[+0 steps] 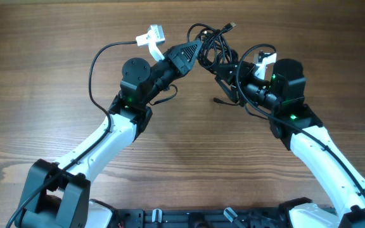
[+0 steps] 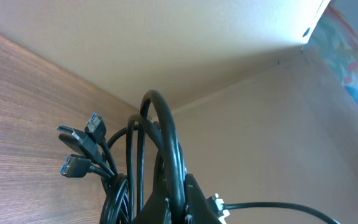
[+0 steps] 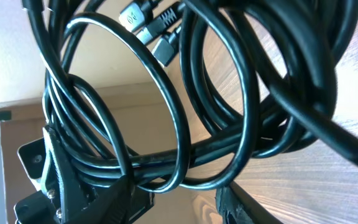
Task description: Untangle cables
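The cables (image 1: pixel 213 43) are a knotted bundle of thin black cords at the far middle of the wooden table, with a plug end (image 1: pixel 230 26) sticking out to the far right. My left gripper (image 1: pixel 197 53) reaches the bundle from the left. In the left wrist view it (image 2: pixel 183 200) is shut on one black loop (image 2: pixel 166 124), with blue-tipped plugs (image 2: pixel 79 152) to its left. My right gripper (image 1: pixel 228 81) is at the bundle's near right side. In the right wrist view its fingers (image 3: pixel 173 196) are spread apart, with several cable loops (image 3: pixel 166 112) hanging between and above them.
The wooden table (image 1: pixel 56 57) extends all around. White camera mounts sit on the arms near the left wrist (image 1: pixel 151 37) and the right wrist (image 1: pixel 265 61). A small black plug end (image 1: pixel 218 100) lies just near the right gripper.
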### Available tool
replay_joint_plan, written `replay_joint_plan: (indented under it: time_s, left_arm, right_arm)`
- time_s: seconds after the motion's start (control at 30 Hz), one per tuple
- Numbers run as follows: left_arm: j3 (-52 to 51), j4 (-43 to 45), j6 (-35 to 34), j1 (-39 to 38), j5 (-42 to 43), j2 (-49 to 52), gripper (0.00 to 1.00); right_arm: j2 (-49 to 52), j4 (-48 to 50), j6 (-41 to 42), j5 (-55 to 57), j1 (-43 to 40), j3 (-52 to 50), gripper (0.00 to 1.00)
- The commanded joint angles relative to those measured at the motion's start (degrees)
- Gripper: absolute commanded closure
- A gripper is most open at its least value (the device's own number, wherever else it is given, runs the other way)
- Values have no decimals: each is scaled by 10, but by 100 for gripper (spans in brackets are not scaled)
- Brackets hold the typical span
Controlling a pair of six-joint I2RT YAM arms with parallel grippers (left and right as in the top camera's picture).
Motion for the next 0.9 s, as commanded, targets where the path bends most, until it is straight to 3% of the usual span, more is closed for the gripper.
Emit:
replay_joint_plan:
  time_s: [0.0, 0.03, 0.13, 0.33, 0.57, 0.67, 0.87]
  left_arm:
    - [4, 9, -31, -3, -21, -9, 96]
    - [4, 9, -36, -3, -23, -9, 96]
    - [4, 9, -57, -14, -23, -9, 96]
    - [4, 9, -57, -30, -23, -9, 96]
    - [4, 9, -68, -51, -56, -9, 96]
    - [4, 9, -111, -52, -66, -9, 96]
    - [4, 9, -115, -74, -87, -9, 96]
  right_arm:
    - [1, -1, 26, 23, 16, 7, 55]
    - [1, -1, 25, 31, 17, 7, 55]
    - [1, -12, 25, 77, 18, 7, 71]
    - [1, -14, 56, 121, 18, 7, 80]
    - [1, -32, 187, 126, 18, 7, 78]
    - [1, -35, 194, 126, 18, 7, 76]
    - [1, -37, 246, 131, 18, 7, 69]
